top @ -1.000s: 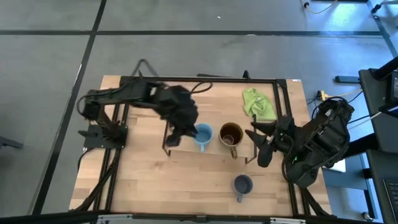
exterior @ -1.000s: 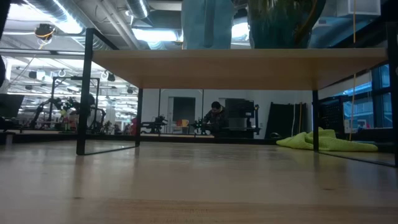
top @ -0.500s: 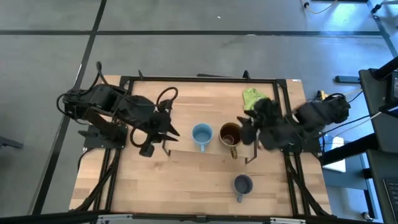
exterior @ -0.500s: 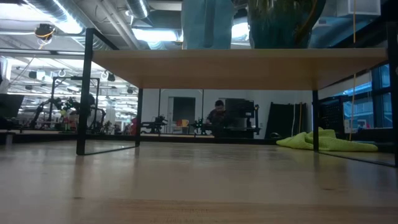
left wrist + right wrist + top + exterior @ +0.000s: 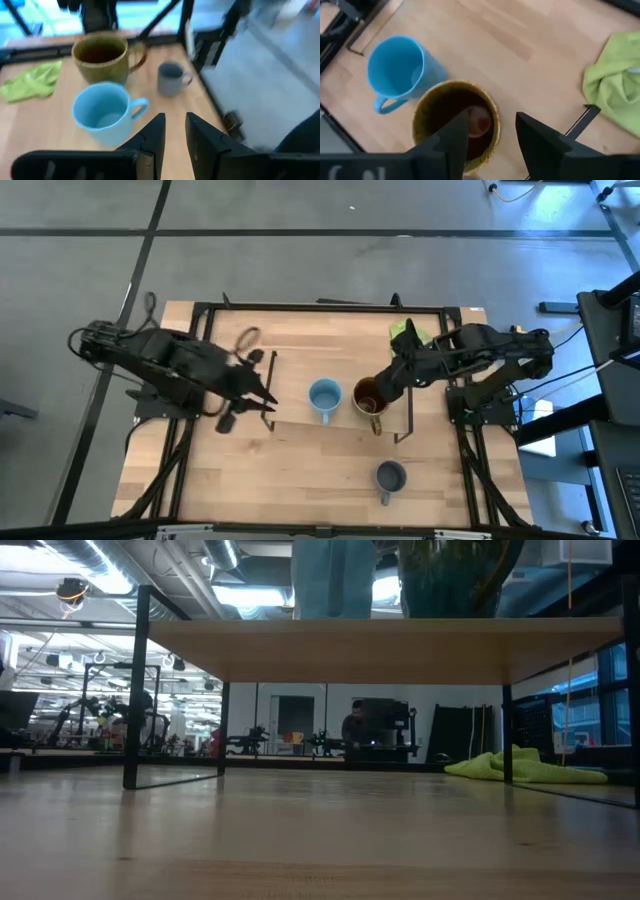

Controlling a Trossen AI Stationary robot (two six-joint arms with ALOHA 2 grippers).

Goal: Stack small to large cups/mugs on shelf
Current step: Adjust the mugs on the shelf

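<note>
A: Where do the mugs sit?
B: The light blue mug (image 5: pixel 324 399) and the brown mug (image 5: pixel 371 397) stand side by side on the shelf (image 5: pixel 300 423), close but with a thin gap between them. The brown one is toward the shelf's right end frame. The dark grey-blue mug (image 5: pixel 390 477) is off the shelf, on the table (image 5: pixel 240 480) near the front edge, well apart from the other two.

A: Right gripper?
B: The right gripper (image 5: pixel 490 145) hangs just above the brown mug's rim — fingers spread, with the glossy dark inside showing between them. It holds nothing.

A: Left?
B: The left gripper (image 5: pixel 262 394) is at the shelf's left end, clear of the light blue mug, with bare board between them. In the left wrist view its fingers (image 5: pixel 152 137) are only slightly parted, with nothing in the gap.

A: Open room?
B: The shelf's left end is bare wood. The table in front of the shelf is free except for the grey-blue mug. The lime-green cloth (image 5: pixel 405 337) lies at the back right corner, beside the right arm. In the low view the space under the shelf is open, and the mug bases show above its top edge.

A: Anything else?
B: A person (image 5: pixel 354 727) sits far back in the room.
</note>
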